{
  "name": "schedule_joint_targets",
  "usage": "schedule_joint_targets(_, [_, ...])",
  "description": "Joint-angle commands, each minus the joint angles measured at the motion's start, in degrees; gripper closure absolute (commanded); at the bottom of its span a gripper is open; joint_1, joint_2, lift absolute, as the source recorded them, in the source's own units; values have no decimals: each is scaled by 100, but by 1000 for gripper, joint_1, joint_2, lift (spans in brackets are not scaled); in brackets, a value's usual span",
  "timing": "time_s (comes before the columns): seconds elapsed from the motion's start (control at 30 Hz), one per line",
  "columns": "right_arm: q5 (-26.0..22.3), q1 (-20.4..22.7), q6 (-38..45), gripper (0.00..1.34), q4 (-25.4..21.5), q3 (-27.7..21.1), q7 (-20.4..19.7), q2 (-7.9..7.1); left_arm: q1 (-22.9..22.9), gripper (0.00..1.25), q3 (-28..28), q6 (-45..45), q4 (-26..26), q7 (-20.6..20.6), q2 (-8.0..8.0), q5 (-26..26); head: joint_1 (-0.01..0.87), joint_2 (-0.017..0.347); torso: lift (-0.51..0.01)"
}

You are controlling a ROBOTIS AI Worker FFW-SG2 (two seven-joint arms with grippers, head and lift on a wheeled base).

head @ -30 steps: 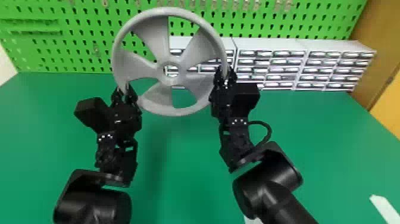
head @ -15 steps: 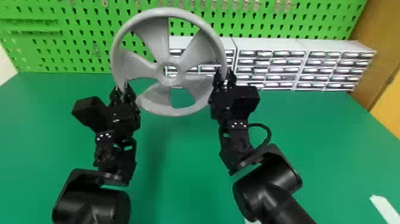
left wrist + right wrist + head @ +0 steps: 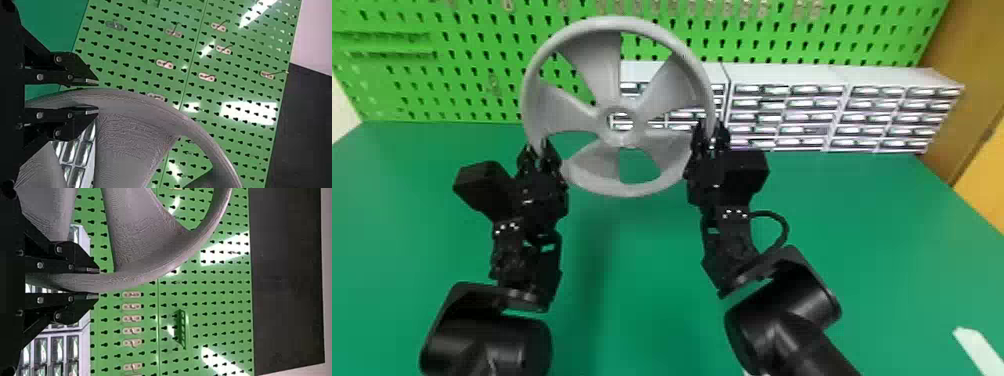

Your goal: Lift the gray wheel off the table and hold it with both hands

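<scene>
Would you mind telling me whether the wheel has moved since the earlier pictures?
No, not noticeably: in the head view, the wheel sits in practically the same place against the drawers behind it.

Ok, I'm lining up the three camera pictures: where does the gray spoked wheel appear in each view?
Head view: gray spoked wheel upper left of centre, upright between both grippers.
Left wrist view: its rim curves out between the fingers of the left gripper.
Right wrist view: rim between the fingers of the right gripper.
Shared landmark: green perforated pegboard behind the wheel.
</scene>
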Motion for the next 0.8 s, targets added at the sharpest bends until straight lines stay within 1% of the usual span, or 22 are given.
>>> schedule_joint_targets(0.0, [0,0,6,1124,9,-1,-1,-2,-4,958,-16,38,5,-9,0,-26,711,15,-98])
schedule_joint_targets(0.53, [0,17,24,1124,26,16,-1,-19,-13,958,10,302,-118,-9,9,-70,711,15,-98])
schedule_joint_targets(0.77, [0,35,33,1124,44,7,-1,-28,-22,958,45,434,-153,-96,9,-79,711,15,-98])
